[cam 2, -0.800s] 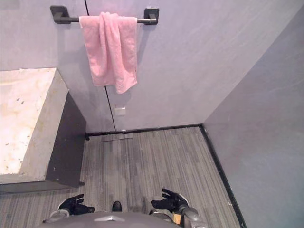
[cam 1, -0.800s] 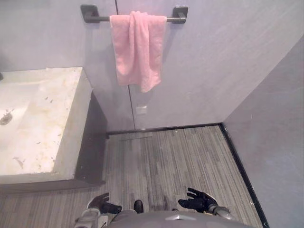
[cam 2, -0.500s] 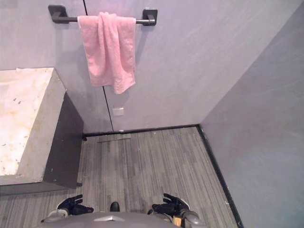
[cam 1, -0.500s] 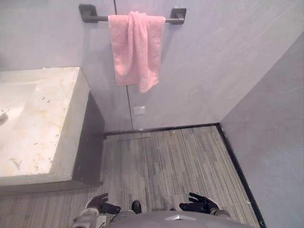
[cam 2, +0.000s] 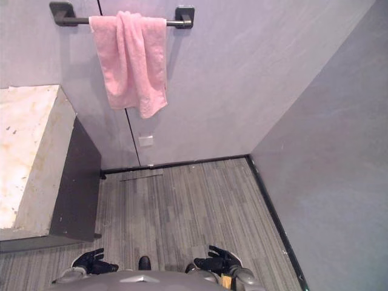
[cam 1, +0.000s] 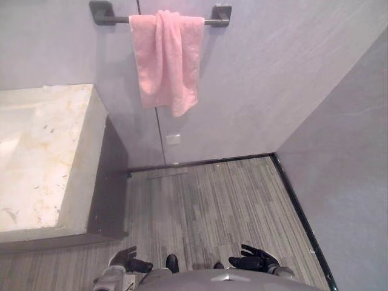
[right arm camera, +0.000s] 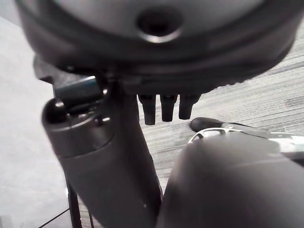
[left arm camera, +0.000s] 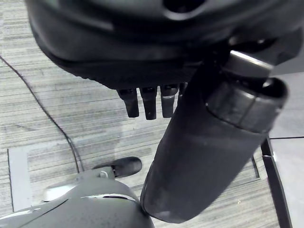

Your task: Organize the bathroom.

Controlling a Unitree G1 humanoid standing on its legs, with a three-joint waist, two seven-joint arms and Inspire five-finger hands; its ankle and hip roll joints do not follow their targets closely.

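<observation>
A pink towel hangs bunched over a dark wall bar high on the grey wall, also seen as the towel in the right eye view. My left hand hangs low at the lower left, fingers relaxed and holding nothing. My right hand hangs low at the lower right, fingers spread and empty. Both hands are far below the towel. In the wrist views the left hand and the right hand show straight fingers over the floor.
A pale stone sink counter with a dark side panel stands at the left. A grey wall closes the right side. The striped grey floor lies between them, with a small white wall plate under the towel.
The whole picture has shifted left and up, so the camera has moved. Both hands hang as before, and the towel stays on its bar.
</observation>
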